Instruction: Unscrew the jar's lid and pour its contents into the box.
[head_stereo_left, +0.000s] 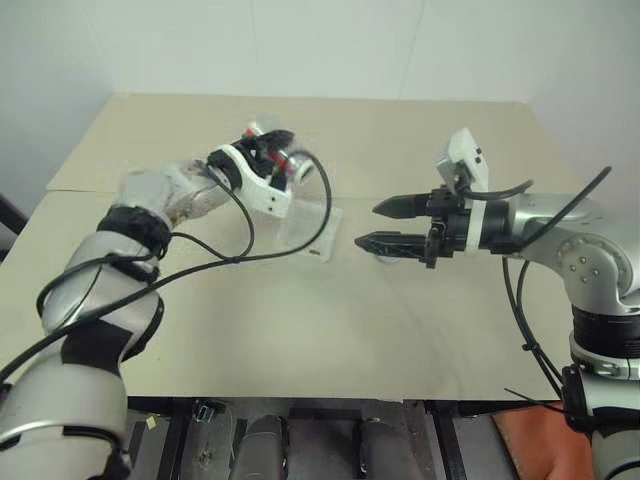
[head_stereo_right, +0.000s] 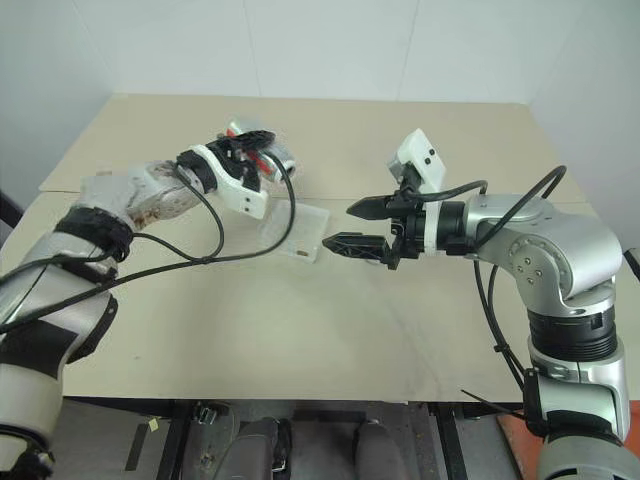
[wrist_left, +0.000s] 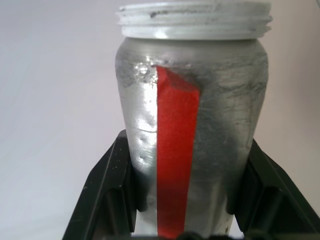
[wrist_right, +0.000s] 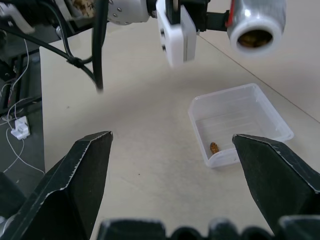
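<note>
Above the beige worktop (head_stereo_left: 300, 330) I have the jar (wrist_left: 192, 115), a dented silvery cylinder with a red strip and a bare threaded rim, clenched in my left gripper (head_stereo_left: 275, 165) and tipped level, mouth out over the box (wrist_right: 235, 122), a shallow clear tray with rounded corners. One brown bit (wrist_right: 214, 148) lies in the box and more contents (wrist_right: 254, 40) sit at the jar's mouth, so I judge I'm mid-pour and need to tilt further. My right gripper (head_stereo_left: 385, 225) hangs beside the box, jaws released and empty.
</note>
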